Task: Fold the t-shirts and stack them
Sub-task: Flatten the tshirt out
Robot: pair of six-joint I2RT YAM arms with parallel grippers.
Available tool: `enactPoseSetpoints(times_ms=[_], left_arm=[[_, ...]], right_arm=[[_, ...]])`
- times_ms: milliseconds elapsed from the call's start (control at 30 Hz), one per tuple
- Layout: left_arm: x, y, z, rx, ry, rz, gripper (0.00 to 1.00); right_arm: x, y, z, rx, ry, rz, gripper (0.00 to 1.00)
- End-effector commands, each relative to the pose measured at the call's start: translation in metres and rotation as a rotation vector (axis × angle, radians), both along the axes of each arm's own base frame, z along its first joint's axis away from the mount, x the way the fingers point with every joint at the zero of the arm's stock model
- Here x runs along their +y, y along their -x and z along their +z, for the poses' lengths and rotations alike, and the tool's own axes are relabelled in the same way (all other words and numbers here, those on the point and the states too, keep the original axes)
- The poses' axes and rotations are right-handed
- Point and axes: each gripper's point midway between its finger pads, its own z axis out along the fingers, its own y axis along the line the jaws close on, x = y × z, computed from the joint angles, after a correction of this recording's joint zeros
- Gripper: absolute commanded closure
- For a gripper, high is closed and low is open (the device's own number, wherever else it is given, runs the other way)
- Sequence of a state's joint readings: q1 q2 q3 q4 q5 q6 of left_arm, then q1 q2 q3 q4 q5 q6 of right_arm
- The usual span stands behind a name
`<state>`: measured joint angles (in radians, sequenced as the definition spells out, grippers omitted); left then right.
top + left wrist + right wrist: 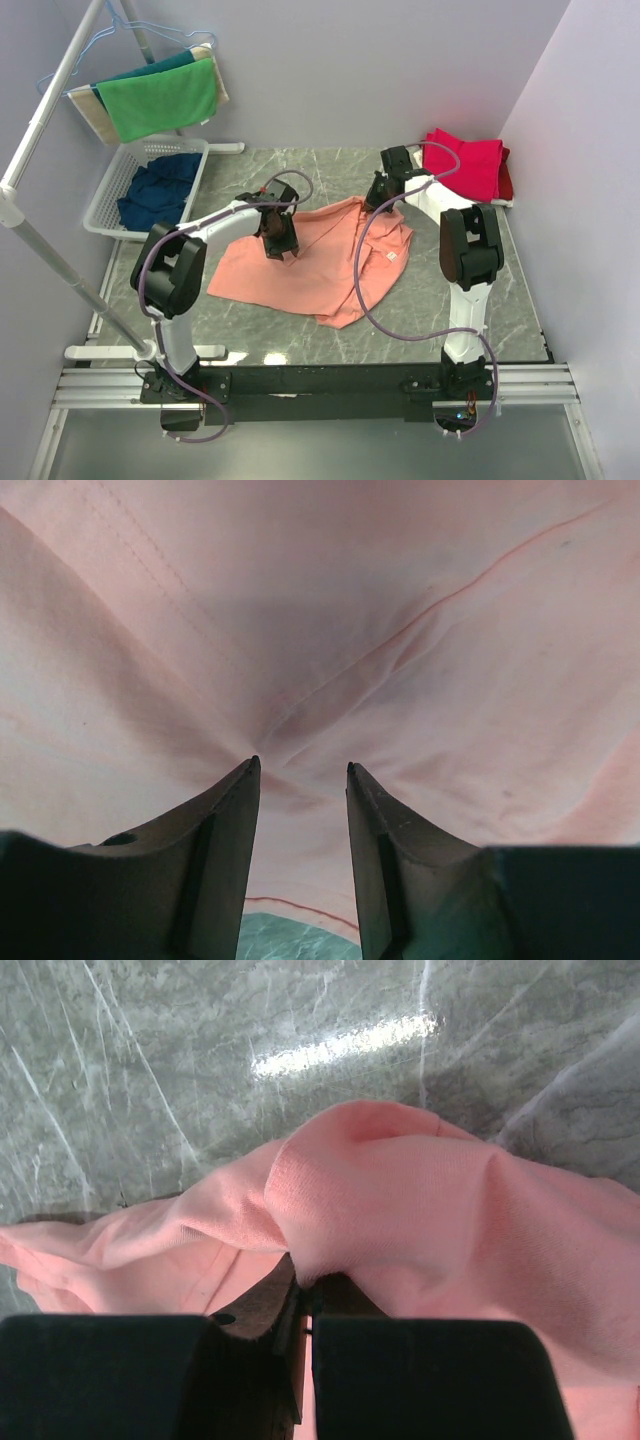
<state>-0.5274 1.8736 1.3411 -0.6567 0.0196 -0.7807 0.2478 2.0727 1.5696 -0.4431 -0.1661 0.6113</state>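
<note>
folding of salmon-orange t-shirt [310, 272]: right gripper [373, 205] clamps its edge, left gripper [284, 248] stands parted over it; next, likely draw edge across.

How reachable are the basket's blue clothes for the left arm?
Probably yes: the left gripper is over the orange shirt with jaws open, and the blue clothes lie uncovered in the open-topped basket, nothing between. Whether the arm stretches that far is unclear.
</note>
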Motion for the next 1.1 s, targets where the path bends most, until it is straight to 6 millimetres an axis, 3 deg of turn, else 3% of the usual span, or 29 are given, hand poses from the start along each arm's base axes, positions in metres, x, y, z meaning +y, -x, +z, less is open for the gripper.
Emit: enactPoseSetpoints(times_ms=[0, 600, 833, 900, 1067], left_arm=[[-0.001, 0.004, -0.002, 0.019, -0.018, 0.018, 0.55], [-0.002, -0.006, -0.025, 0.026, -0.095, 0.015, 0.56], [-0.002, -0.010, -0.017, 0.009, -0.106, 0.014, 0.83], [0.000, -0.014, -0.011, -0.008, -0.110, 0.017, 0.82], [0.001, -0.018, 0.002, -0.031, -0.116, 0.018, 0.65]], right_arm=[[-0.007, -0.003, 0.006, -0.009, 0.002, -0.009, 1.00], [-0.010, -0.004, 0.006, -0.005, -0.009, -0.013, 1.00], [-0.010, -0.003, 0.004, 0.001, -0.013, -0.014, 1.00], [-0.010, -0.002, 0.003, 0.001, -0.014, -0.011, 1.00], [-0.010, -0.002, 0.003, 0.004, -0.016, -0.014, 1.00]])
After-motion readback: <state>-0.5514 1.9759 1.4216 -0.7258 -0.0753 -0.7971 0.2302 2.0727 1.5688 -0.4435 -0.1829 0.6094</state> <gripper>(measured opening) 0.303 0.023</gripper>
